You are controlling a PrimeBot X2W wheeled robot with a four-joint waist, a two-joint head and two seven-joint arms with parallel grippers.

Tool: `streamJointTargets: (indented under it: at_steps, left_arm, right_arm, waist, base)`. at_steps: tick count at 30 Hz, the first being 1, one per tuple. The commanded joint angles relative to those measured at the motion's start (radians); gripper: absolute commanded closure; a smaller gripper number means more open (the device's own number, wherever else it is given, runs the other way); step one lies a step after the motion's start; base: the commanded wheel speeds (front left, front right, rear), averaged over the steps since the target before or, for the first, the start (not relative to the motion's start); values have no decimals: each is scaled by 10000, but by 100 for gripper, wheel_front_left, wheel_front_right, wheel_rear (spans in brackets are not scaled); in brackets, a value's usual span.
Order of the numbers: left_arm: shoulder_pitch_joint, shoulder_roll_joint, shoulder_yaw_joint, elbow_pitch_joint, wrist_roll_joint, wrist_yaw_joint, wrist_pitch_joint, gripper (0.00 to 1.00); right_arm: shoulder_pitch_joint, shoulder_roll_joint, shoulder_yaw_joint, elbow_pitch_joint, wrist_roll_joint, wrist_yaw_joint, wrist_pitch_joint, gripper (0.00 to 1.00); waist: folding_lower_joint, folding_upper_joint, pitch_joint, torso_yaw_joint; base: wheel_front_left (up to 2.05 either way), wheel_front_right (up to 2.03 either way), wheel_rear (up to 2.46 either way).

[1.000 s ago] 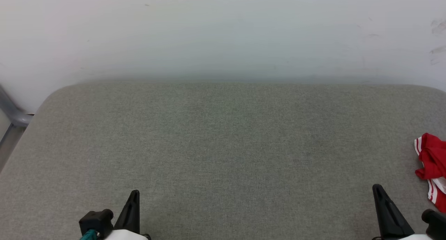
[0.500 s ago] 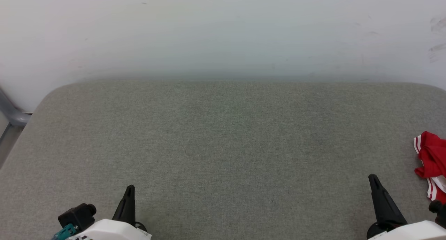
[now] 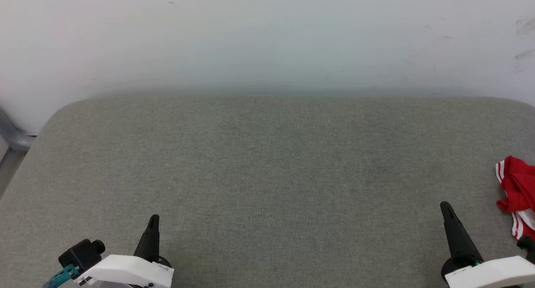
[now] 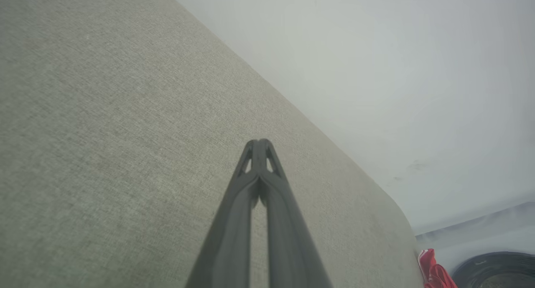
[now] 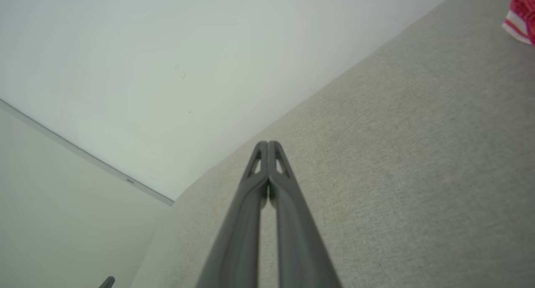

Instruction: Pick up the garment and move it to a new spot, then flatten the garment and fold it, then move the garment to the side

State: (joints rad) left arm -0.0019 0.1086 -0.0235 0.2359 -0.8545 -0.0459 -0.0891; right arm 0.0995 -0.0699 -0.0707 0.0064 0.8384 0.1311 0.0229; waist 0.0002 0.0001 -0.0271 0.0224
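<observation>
- Right now the garment point(image 3: 516, 189) lies bunched at the far right of the grey worktop point(image 3: 267, 162), partly cut off by the head view's edge, so its full extent and how close it sits to the worktop's rim cannot be told.
- Both claws are clenched and empty: the left claw point(image 4: 260, 148) and the right claw point(image 5: 268, 148) each have their fingers pressed together above bare cloth covering.
- If the right claw reaches the heap without opening, it would likely shove the shirt sideways, perhaps off the worktop.
- A pinch on one loose fold or sleeve could lift the shirt twisted, making flattening harder.
- Closing too low risks catching the worktop's fabric along with the shirt.
- The left claw is well apart from the garment, so it probably cannot steady a slipping hold quickly.
</observation>
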Motion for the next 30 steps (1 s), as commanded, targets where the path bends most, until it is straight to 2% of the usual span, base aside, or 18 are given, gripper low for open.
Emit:
streamJointTargets:
  at_steps: [1,30]
  left_arm:
    - [-277,-33,114,-82,-398,-84,108,100]
    - [-649,-268,659,-12,-3432,-432,938,100]
  right_arm:
    - [-287,-105,13,32,448,-1,24,100]
    - [-1089,-121,13,1018,3683,-2,250,100]
  waist:
    - [-1,-1,7,-6]
    - [-1,-1,107,-79]
  base:
    - [0,0,0]
    - [0,0,0]
